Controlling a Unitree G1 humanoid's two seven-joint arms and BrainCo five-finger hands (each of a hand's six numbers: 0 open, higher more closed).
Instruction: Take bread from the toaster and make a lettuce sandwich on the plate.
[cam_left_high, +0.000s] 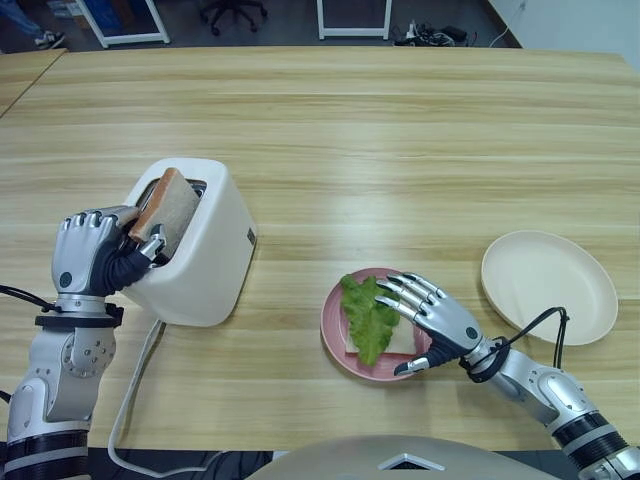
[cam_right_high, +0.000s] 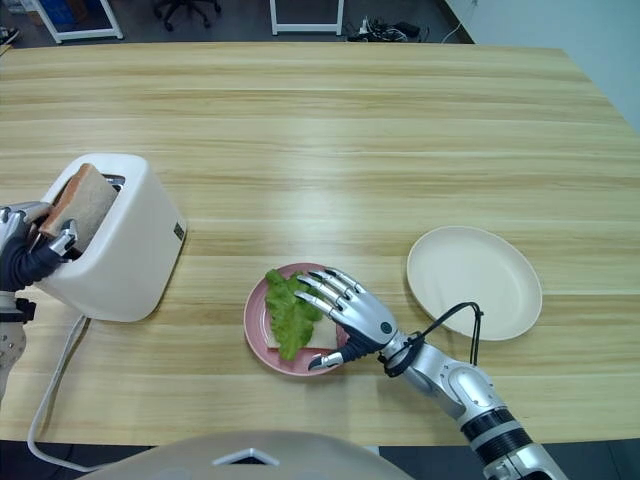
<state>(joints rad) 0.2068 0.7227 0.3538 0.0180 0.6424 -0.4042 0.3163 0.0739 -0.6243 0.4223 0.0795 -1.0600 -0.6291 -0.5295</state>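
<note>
A white toaster (cam_left_high: 205, 255) stands at the left of the wooden table. A brown bread slice (cam_left_high: 170, 208) sticks up out of its slot, and my left hand (cam_left_high: 95, 250) is shut on that slice from the left side. A pink plate (cam_left_high: 336, 340) lies near the front middle. On it rests a pale bread slice (cam_left_high: 400, 343) with a green lettuce leaf (cam_left_high: 368, 312) on top. My right hand (cam_left_high: 435, 320) hovers open over the plate's right side, fingers spread and pointing at the lettuce, holding nothing.
An empty cream plate (cam_left_high: 548, 286) lies to the right of my right hand. The toaster's white cord (cam_left_high: 135, 385) runs down to the table's front edge. A black cable (cam_left_high: 540, 325) loops off my right wrist. Bare tabletop stretches behind.
</note>
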